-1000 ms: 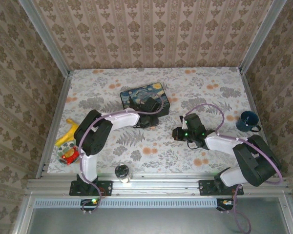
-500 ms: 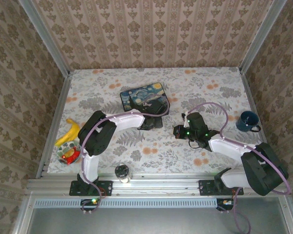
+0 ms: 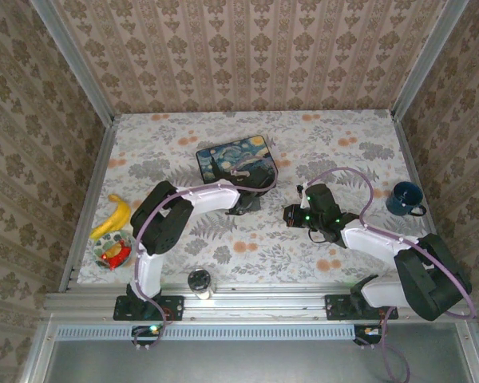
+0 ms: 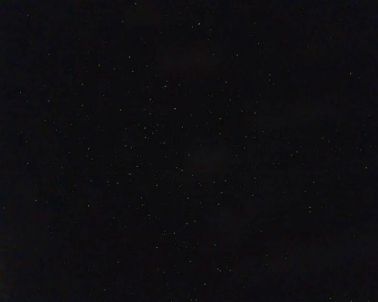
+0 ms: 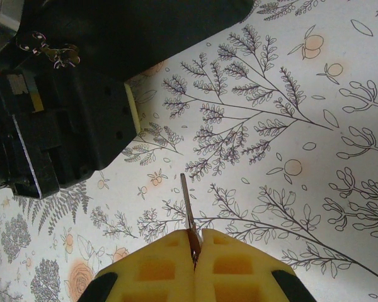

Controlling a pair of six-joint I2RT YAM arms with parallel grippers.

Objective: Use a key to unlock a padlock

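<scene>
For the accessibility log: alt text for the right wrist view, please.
The right gripper is shut on the key, whose slim metal blade sticks out between its yellow pads above the floral tablecloth. At upper left sits black arm hardware.

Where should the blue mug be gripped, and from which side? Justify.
Probably take the blue mug by its rim, from above: it stands upright, mouth open, so one of the jaws fits inside the wall, one outside, clear of the handle.

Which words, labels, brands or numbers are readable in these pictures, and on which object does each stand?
None can be read.
The starry tin box shows a painting, no legible words.
The red item beside the banana is too small to read.
</scene>
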